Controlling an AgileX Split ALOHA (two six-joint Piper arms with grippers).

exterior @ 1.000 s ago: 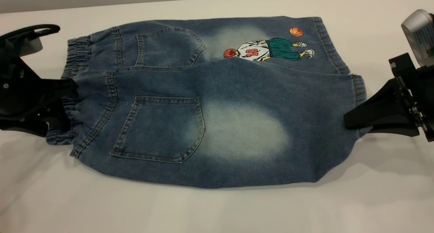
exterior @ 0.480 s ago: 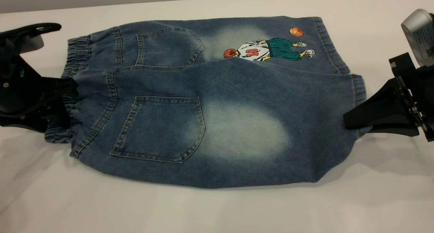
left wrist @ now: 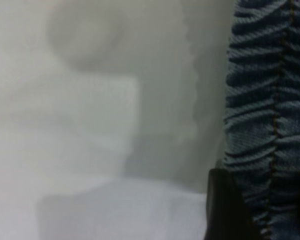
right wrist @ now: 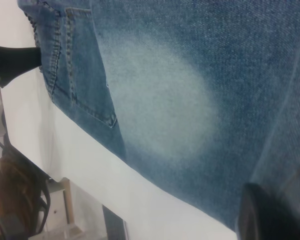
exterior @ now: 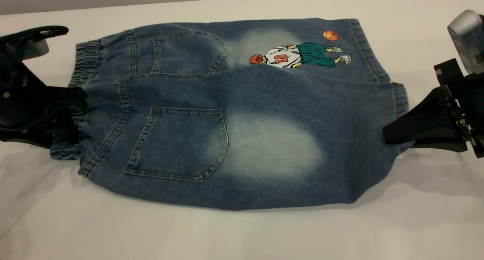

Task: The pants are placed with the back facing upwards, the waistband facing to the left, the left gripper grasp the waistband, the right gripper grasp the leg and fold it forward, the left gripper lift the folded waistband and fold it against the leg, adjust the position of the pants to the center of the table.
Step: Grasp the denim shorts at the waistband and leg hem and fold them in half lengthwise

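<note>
The blue denim pants (exterior: 242, 139) lie on the white table (exterior: 242, 233), back pockets up, waistband to the left. The near half is raised and draped partly over the far half, which carries the cartoon print (exterior: 298, 55). My left gripper (exterior: 73, 112) is shut on the gathered waistband (exterior: 81, 63), whose ruched denim (left wrist: 260, 100) runs down beside a black finger (left wrist: 225, 210). My right gripper (exterior: 391, 135) is shut on the hem end of the leg (exterior: 272, 146) with the pale oval (right wrist: 160, 100). One dark finger (right wrist: 260, 215) presses on that denim.
The table's far edge (exterior: 189, 2) runs just behind the pants, with a grey wall beyond. White tabletop stretches in front of the pants. Past the near table edge the right wrist view shows brown cabling (right wrist: 15, 195) lower down.
The left gripper has shifted very slightly, tugging the near waistband corner a little to the left. The right gripper and the rest of the pants have not moved.
</note>
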